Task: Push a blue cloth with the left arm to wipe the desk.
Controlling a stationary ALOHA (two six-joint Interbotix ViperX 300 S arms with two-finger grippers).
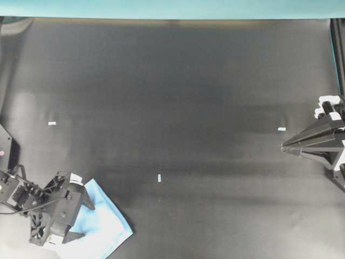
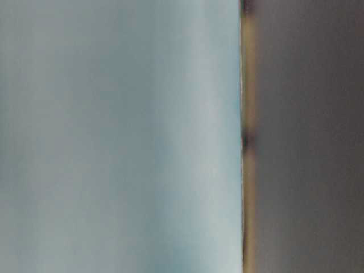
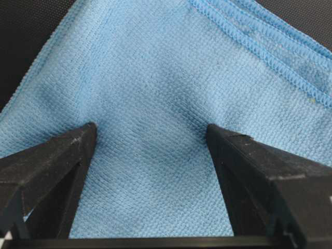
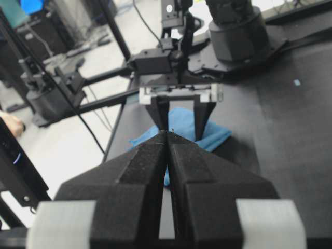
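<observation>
The blue cloth [image 1: 105, 221] lies flat on the black desk [image 1: 172, 97] at the near left corner. My left gripper [image 1: 85, 220] is open, with both fingertips [image 3: 88, 132] pressed down on the cloth [image 3: 155, 67], which dimples around them; nothing is held between the jaws. My right gripper [image 1: 283, 147] is shut and empty at the right edge, far from the cloth. The right wrist view looks across the desk past its shut tips [image 4: 167, 132] to the left gripper [image 4: 181, 127] standing on the cloth [image 4: 218, 136].
Small white tape marks sit on the desk at the left [image 1: 52, 123], the middle [image 1: 159, 178] and the right [image 1: 281, 129]. A teal strip [image 1: 172, 8] runs along the far edge. The table-level view is a blur.
</observation>
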